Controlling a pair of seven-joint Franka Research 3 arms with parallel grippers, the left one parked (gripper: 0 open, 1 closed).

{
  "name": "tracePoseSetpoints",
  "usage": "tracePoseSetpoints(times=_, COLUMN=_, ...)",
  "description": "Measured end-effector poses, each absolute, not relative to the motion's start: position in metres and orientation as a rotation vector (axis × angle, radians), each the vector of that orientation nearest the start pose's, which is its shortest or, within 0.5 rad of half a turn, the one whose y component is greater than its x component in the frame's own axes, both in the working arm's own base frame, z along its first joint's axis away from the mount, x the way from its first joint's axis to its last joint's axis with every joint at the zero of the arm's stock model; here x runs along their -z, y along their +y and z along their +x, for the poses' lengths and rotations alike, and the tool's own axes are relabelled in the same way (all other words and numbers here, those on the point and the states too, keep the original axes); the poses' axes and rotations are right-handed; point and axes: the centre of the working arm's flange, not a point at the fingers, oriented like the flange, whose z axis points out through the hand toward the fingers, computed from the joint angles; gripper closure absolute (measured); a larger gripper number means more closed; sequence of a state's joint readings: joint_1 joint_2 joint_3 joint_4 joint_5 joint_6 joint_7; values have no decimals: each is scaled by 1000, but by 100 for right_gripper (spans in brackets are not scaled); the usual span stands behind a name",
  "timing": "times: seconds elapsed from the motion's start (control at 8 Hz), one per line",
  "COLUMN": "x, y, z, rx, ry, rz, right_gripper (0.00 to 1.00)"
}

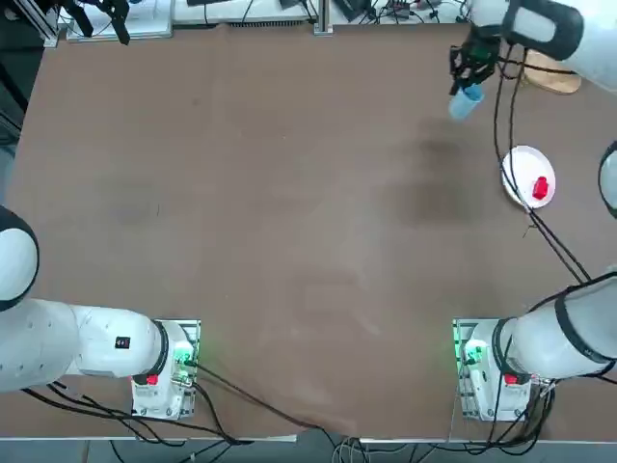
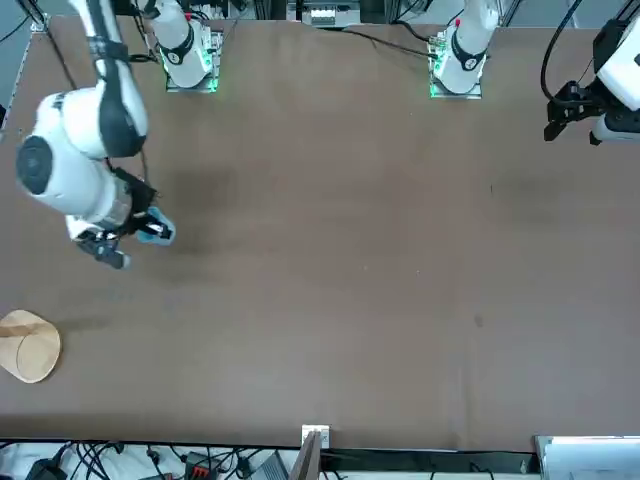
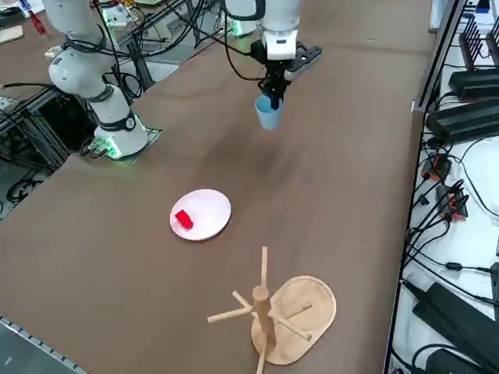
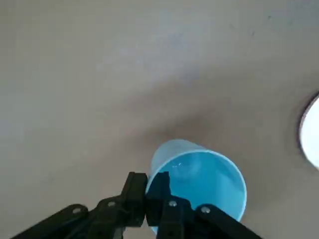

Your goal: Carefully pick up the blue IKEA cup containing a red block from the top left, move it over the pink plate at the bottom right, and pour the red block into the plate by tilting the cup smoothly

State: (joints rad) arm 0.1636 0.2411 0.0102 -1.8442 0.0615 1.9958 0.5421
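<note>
The right tool point(image 4: 146, 199) pinches the cup point(image 4: 212, 181) by its wall, farther from the robot's bases than the plate point(image 3: 212, 209). The block point(image 3: 184, 220) lies on the plate.

The right arm reaches out over the surface from its base, its wrist bent so that the right hand point(image 4: 145, 199) hangs above the surface, angled downward, its two fingers point(image 4: 133, 191) clamped together

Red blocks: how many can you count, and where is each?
1: the red block lies on the pink plate. The blue cup in the right end effector shows none inside.
</note>
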Motion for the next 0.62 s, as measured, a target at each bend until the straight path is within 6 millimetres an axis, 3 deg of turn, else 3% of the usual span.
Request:
tracePoseSetpoints(times=0.25, x=-369, y=115, z=602, rx=-147, ry=722, rz=-3072, right_gripper=96)
tracePoseSetpoints(times=0.62, x=-318, y=116, z=616, rx=-133, ry=891, rz=-3049, right_gripper=96)
